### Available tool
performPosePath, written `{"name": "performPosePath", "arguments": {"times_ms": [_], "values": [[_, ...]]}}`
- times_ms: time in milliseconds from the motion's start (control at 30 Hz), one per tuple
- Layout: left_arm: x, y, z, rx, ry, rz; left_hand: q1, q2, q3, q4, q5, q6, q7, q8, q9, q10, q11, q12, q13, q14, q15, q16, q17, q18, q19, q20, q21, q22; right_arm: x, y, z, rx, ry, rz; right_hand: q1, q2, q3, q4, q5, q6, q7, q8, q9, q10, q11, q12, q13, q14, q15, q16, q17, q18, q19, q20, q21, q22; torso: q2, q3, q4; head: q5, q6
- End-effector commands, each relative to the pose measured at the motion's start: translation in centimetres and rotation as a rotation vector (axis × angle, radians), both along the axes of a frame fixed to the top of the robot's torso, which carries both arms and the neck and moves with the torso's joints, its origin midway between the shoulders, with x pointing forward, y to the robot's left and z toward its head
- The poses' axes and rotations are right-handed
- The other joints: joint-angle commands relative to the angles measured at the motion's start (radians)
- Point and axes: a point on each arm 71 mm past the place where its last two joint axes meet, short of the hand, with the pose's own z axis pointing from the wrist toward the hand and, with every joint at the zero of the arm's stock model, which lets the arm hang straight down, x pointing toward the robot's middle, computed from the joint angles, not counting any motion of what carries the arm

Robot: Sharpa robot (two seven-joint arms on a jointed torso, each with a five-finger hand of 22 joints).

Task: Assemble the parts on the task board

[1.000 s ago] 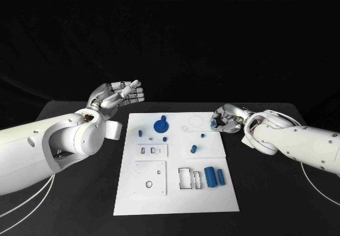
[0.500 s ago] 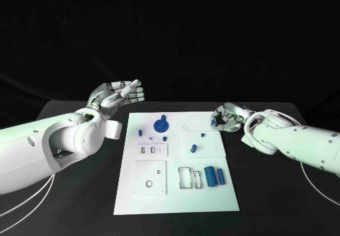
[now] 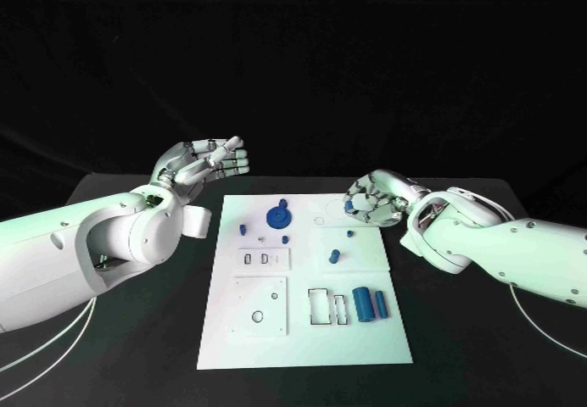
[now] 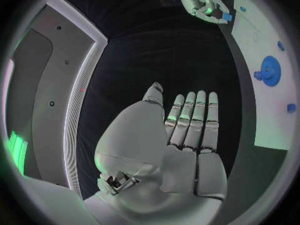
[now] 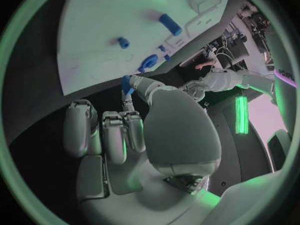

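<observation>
The white task board [image 3: 306, 339] lies in the middle of the black table. My right hand [image 3: 373, 203] hovers at the board's far right corner and pinches a small blue part [image 3: 350, 206] between thumb and finger; the wrist view shows that part [image 5: 126, 84] at the fingertips. My left hand [image 3: 202, 161] is raised beyond the board's far left corner, fingers close together, holding nothing. A blue gear [image 3: 279, 217] stands on the far part of the board. Two blue cylinders [image 3: 371, 305] lie side by side near the board's right edge.
Small blue pieces [image 3: 332, 253] sit on the board's raised white blocks, one more [image 3: 241, 228] left of the gear. A rectangular slot block [image 3: 326, 307] lies beside the cylinders. Black table [image 3: 122, 339] surrounds the board on all sides.
My right hand has moved left with the small blue part, from beside the board's far right edge to over its corner. The left hand has stayed where it was.
</observation>
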Motion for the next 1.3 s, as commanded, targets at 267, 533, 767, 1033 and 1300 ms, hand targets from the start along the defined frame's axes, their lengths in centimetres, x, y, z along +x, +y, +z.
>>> {"name": "performPosePath", "arguments": {"times_ms": [267, 533, 767, 1033, 1300], "values": [[0.6, -0.3, -0.2, -0.008, 0.004, -0.018, 0.006, 0.001, -0.008, 0.001, 0.003, -0.005, 0.037, 0.007, 0.002, 0.004, 0.005, -0.005, -0.001, -0.006, -0.002, -0.006, 0.001, 0.003, -0.008, 0.0, -0.005, -0.001, -2.7, 7.0, 0.1, -0.018, 0.01, 0.036, -0.014, 0.002, 0.006, 0.002, -0.005, 0.009, 0.002, 0.005, 0.005, 0.013, -0.007, -0.001, 0.147, 0.104, -0.006, 0.004, 0.263, -0.007, 0.001, -0.001, -0.006, 0.055, -0.018, -0.0068, 0.0032, 0.012, -0.019], [1.0, -0.4, -0.4, -0.005, 0.01, -0.015, 0.006, 0.001, -0.008, 0.002, 0.003, -0.005, 0.036, 0.007, 0.002, 0.005, 0.005, -0.005, 0.0, -0.006, -0.002, -0.006, 0.002, 0.003, -0.008, 0.0, -0.005, -0.002, -3.7, 11.2, -1.1, -0.038, 0.023, 0.081, -0.029, -0.005, 0.008, 0.002, -0.01, 0.028, -0.006, 0.014, 0.014, 0.014, -0.013, -0.001, 0.147, 0.104, -0.011, 0.004, 0.263, -0.007, 0.002, -0.003, -0.007, 0.056, -0.024, -0.0136, 0.0031, 0.012, -0.029], [1.0, -0.7, -0.4, -0.006, 0.016, -0.029, 0.005, 0.001, -0.009, 0.003, 0.003, -0.005, 0.036, 0.008, 0.002, 0.005, 0.005, -0.005, 0.0, -0.006, -0.001, -0.006, 0.002, 0.003, -0.009, 0.0, -0.005, -0.002, -4.6, 13.8, -2.4, -0.073, 0.041, 0.108, -0.044, -0.011, 0.007, 0.004, -0.013, 0.036, -0.011, 0.018, 0.019, 0.014, -0.017, -0.002, 0.146, 0.104, -0.015, 0.004, 0.263, -0.005, 0.001, -0.007, -0.011, 0.053, -0.022, -0.0147, 0.0048, 0.005, -0.024], [1.0, -0.6, -0.5, -0.004, 0.02, -0.031, 0.005, 0.001, -0.01, 0.003, 0.003, -0.005, 0.036, 0.008, 0.002, 0.005, 0.005, -0.005, 0.0, -0.007, -0.001, -0.006, 0.002, 0.003, -0.009, 0.0, -0.005, -0.002, -5.0, 15.1, -3.7, -0.099, 0.055, 0.116, -0.052, -0.014, 0.006, 0.006, -0.014, 0.04, -0.013, 0.02, 0.022, 0.014, -0.019, -0.003, 0.145, 0.104, -0.016, 0.004, 0.263, -0.005, 0.001, -0.008, -0.012, 0.052, -0.021, -0.0124, 0.0056, 0.014, -0.033], [0.9, -0.6, -0.5, -0.004, 0.02, -0.031, 0.006, 0.001, -0.01, 0.003, 0.003, -0.005, 0.036, 0.008, 0.002, 0.004, 0.005, -0.006, -0.001, -0.008, -0.001, -0.007, 0.002, 0.003, -0.01, 0.0, -0.005, -0.002, -5.7, 16.4, -4.6, -0.108, 0.036, 0.15, -0.053, -0.015, 0.006, 0.007, -0.014, 0.04, -0.014, 0.02, 0.023, 0.014, -0.02, -0.003, 0.145, 0.104, -0.017, 0.004, 0.263, -0.005, 0.002, -0.009, -0.011, 0.054, -0.021, -0.0116, 0.0049, 0.021, -0.039]]}}
